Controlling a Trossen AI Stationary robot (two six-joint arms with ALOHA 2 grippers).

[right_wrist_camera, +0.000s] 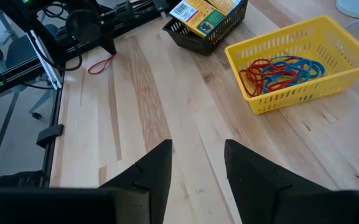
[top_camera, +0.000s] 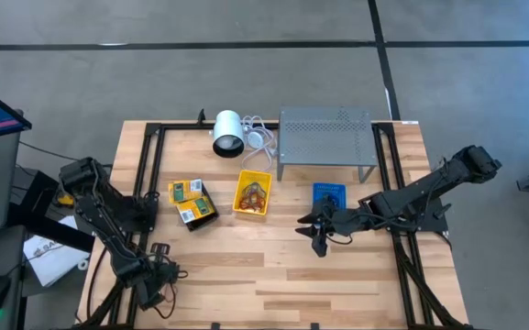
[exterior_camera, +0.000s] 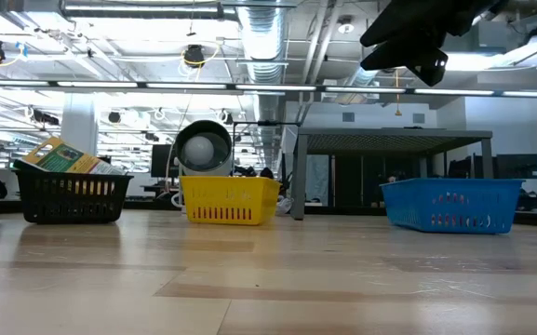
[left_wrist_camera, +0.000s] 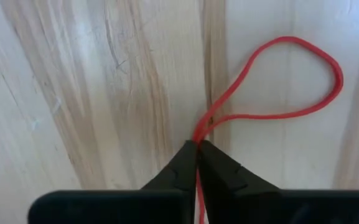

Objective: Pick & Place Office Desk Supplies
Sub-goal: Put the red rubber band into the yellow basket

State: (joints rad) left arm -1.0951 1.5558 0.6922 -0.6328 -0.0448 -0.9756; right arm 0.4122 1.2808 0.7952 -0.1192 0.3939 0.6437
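Note:
A red rubber band [left_wrist_camera: 279,81] lies on the wooden table near its front left corner, with my left gripper [left_wrist_camera: 198,148] shut on it. My right gripper [right_wrist_camera: 198,168] hangs open above the table, in front of the blue bin [top_camera: 329,195], with nothing between its fingers. The yellow bin [right_wrist_camera: 328,43] holds red, blue and orange rubber bands [right_wrist_camera: 279,70]. The black bin [top_camera: 192,203] holds yellow-and-green packets [right_wrist_camera: 205,12]. My left gripper pinches the red rubber band between its two fingertips, at the narrow end of the loop where both strands run together [left_wrist_camera: 199,134]. The fingers come from above, pointing down. The wide part of the loop [left_wrist_camera: 328,68] lies flat and slack on the table.
A white cylinder [top_camera: 227,134] with its cable and a grey perforated metal stand [top_camera: 326,142] are at the table's far edge. Black frame rails [top_camera: 145,174] run along both sides of the table. Bare wood stretches across the near half between the two arms.

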